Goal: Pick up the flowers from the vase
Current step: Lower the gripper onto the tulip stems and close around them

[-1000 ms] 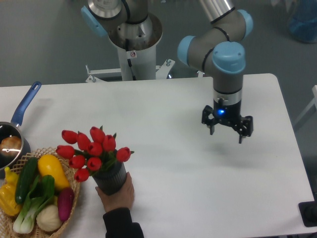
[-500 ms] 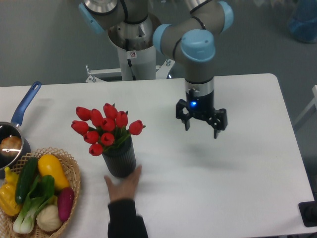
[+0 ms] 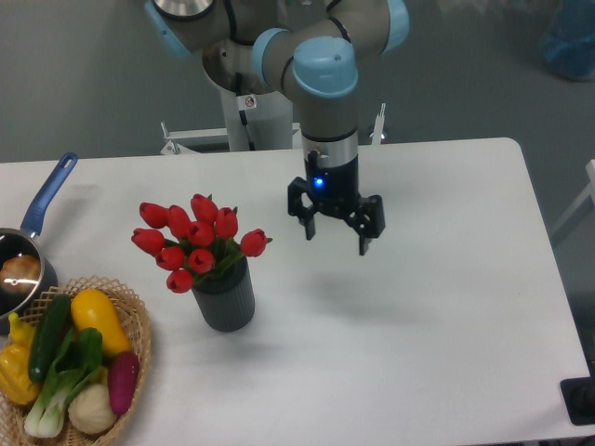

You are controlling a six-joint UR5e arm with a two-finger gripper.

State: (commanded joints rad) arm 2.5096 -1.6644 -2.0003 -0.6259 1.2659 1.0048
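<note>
The flowers (image 3: pixel 193 240), a bunch of red tulip buds with green stems, stand in the vase (image 3: pixel 225 298), a short dark grey ribbed cylinder on the white table's left half. My gripper (image 3: pixel 336 232) hangs above the table to the right of the flowers, about a hand's width from the nearest bud. Its fingers are spread apart and hold nothing.
A wicker basket (image 3: pixel 139 323) of colourful vegetables sits at the front left corner. A blue-handled metal saucepan (image 3: pixel 26 249) is at the left edge. The robot's base column (image 3: pixel 253 102) stands behind the table's back edge.
My gripper has moved left toward the flowers. The human hand that shifted the vase up and right has left the view; the vase now stands alone.
</note>
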